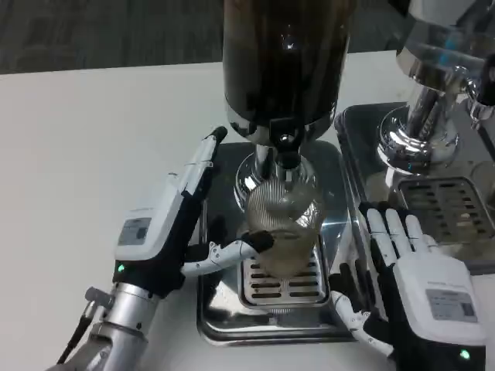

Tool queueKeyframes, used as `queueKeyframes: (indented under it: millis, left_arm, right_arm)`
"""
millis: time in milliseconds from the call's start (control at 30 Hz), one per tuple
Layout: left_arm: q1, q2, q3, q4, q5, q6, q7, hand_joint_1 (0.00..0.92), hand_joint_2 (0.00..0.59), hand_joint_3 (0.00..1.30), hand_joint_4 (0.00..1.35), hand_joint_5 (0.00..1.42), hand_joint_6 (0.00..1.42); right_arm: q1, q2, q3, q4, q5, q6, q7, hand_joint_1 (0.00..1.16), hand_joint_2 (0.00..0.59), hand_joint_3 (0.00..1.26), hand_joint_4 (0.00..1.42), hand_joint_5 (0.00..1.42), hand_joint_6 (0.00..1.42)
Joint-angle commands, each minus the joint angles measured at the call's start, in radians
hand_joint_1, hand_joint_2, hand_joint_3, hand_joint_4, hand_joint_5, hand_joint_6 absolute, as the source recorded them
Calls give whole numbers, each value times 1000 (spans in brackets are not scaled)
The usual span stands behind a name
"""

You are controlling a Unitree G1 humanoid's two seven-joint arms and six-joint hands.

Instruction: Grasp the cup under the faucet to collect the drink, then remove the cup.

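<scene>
Cup: clear ribbed plastic, upright under faucet of dark-filled dispenser, standing on slotted drip tray atop white table. Pale liquid faintly visible low inside; level hard to judge. Left hand just beside cup, thumb tip touching its left wall, other fingers stretched straight past it, not wrapped. Right hand resting right of tray, fingers spread, holding nothing. Grey labels on both hand backs, print too small to read. Second chrome dispenser at right.

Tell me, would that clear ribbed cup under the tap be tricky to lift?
The cup looks like thin clear plastic, so probably light and squeezable. It seems to hold some liquid, so tilting might spill. Its ribs likely help the left hand grip.
</scene>
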Motion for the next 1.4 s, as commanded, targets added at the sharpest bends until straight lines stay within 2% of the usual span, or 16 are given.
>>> queueKeyframes:
  millis: [33,200,400,567,700,833,933,1033,1167,1400]
  left_arm:
    - [36,18,28,-45,-22,-11,-19,0,0,0,0,245,205]
    - [66,26,50,-97,-23,-9,-29,0,0,0,0,239,198]
    - [157,58,116,-280,-73,-53,-73,0,0,0,0,173,150]
    - [226,108,181,-416,-200,-152,-223,0,0,0,0,127,110]
    - [286,140,246,-544,-288,-192,-325,0,5,0,0,116,107]
    - [322,140,306,-636,-371,-214,-413,0,1,0,0,149,139]
    - [335,130,335,-684,-440,-226,-486,0,23,40,0,194,170]
    - [330,129,334,-721,-560,-243,-582,0,43,93,22,237,202]
    - [311,115,340,-737,-657,-241,-703,0,55,123,59,284,233]
    - [240,76,310,-707,-752,-209,-914,0,70,124,46,302,269]
  right_arm:
    - [-15,-13,-10,14,17,-18,-5,266,413,33,0,0,113]
    - [-25,-24,-13,15,32,-28,2,266,413,33,0,0,113]
    - [-26,-50,-27,4,51,-45,19,266,413,31,0,0,113]
    - [-26,-63,-38,-10,62,-52,32,266,413,27,0,0,113]
    - [-27,-65,-37,-15,64,-53,39,267,413,26,0,0,113]
    - [-27,-61,-37,-15,66,-54,39,267,413,26,0,0,113]
    - [-27,-59,-36,-13,67,-54,37,267,413,26,0,0,113]
    - [-27,-54,-35,-12,66,-52,35,267,413,26,0,0,113]
    - [-26,-49,-33,-10,65,-49,31,267,413,26,0,0,113]
    - [-12,-30,-32,-12,55,-37,16,267,413,21,0,0,113]
